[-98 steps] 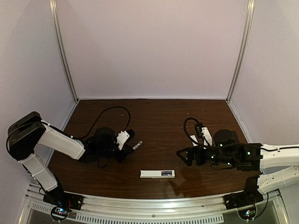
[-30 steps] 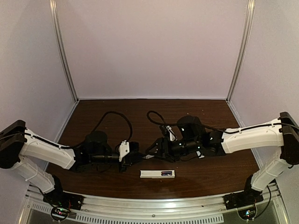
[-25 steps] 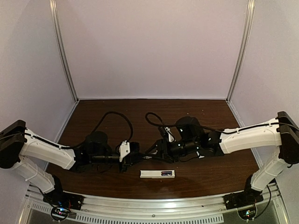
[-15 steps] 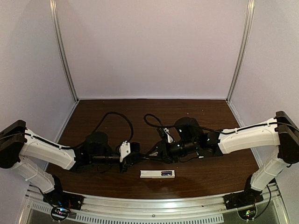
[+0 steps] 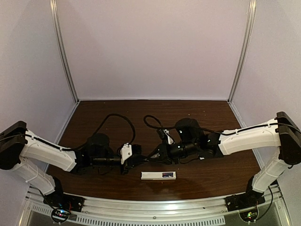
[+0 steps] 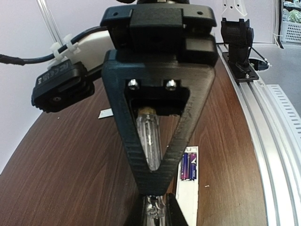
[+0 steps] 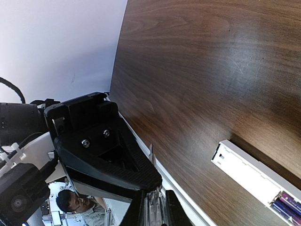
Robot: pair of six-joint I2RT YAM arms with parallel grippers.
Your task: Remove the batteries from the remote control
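Note:
The white remote control (image 5: pixel 158 175) lies face down near the front edge, in front of both grippers. The two purple batteries (image 5: pixel 167 175) sit side by side in its recess (image 6: pixel 189 165). Just behind it, my left gripper (image 5: pixel 140 159) and right gripper (image 5: pixel 151 157) meet tip to tip over the table. A screwdriver with a clear handle (image 6: pixel 149 139) spans between them. The left gripper (image 6: pixel 155 212) is shut on one end. The right gripper (image 7: pixel 151 212) is shut on the handle. The right wrist view shows the remote (image 7: pixel 249 176) with the batteries (image 7: pixel 287 205) at its lower right.
A small flat white piece (image 6: pixel 105 113) lies on the table beyond the grippers. Black cables (image 5: pixel 117 120) loop over the table behind both wrists. The metal front rail (image 6: pixel 273 141) runs close to the remote. Walls enclose the table on three sides.
My right gripper has edged left toward the left gripper and its jaws have closed around the screwdriver handle. The left gripper has held still. The remote has not moved.

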